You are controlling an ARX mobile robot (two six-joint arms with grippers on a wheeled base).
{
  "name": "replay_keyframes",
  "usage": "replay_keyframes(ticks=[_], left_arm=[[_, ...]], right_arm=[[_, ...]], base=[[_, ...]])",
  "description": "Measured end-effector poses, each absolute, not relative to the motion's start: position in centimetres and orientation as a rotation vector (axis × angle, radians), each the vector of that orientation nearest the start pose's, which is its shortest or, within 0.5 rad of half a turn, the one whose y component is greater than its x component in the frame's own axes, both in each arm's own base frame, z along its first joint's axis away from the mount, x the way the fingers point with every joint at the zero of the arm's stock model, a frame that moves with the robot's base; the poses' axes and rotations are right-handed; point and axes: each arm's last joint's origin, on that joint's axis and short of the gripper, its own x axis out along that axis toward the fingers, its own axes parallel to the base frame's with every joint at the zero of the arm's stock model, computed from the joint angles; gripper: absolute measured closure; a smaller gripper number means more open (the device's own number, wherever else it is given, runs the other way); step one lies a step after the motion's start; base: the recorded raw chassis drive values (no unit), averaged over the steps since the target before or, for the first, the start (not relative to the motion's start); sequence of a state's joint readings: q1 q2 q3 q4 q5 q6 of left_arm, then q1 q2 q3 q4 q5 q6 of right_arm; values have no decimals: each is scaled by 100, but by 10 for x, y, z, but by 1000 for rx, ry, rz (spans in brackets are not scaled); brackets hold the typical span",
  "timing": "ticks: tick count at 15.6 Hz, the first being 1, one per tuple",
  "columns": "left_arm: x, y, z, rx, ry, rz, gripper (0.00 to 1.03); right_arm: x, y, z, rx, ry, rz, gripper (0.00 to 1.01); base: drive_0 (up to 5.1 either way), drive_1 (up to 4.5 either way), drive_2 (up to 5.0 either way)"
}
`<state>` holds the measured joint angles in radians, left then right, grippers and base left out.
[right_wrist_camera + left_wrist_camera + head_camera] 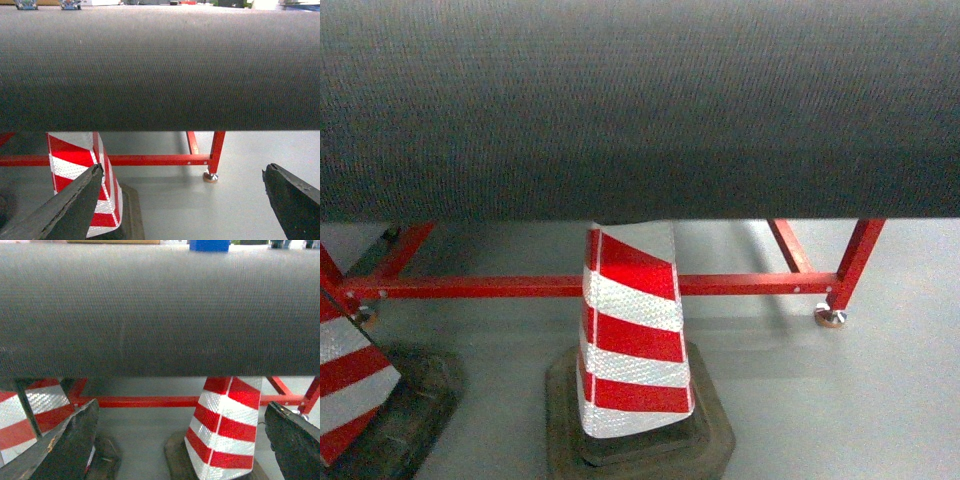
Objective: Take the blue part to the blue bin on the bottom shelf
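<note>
Grey woven cloth on the table (640, 110) edge filled every view. Both sets of fingers, left (182, 442) and right (182, 202), hung wide and empty below it, above a striped cone (632, 335). A blue part (209, 245) barely showed at the table's far edge; probably light, rigid plastic, best pinched across its blocky sides.

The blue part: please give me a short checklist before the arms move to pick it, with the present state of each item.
1. Blue part in view: cannot tell; only a blue object shows at the far edge of the dark belt.
2. Blue bin and bottom shelf in view: not ok.
3. Left gripper open, empty: ok.
4. Right gripper open, empty: ok.
5. Striped cone and red frame below the belt: ok, apart from both grippers.
</note>
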<state>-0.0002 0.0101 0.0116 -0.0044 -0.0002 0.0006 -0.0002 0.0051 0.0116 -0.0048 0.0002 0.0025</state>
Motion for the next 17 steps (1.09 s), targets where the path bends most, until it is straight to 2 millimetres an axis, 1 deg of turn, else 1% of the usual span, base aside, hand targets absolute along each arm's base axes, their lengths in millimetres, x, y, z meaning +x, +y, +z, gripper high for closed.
replay_keyframes(ticks=[17], left_arm=[[98,0,167,1,-1,0,5]], right_arm=[[97,0,167,2,-7,1,3]], base=[[0,0,0]])
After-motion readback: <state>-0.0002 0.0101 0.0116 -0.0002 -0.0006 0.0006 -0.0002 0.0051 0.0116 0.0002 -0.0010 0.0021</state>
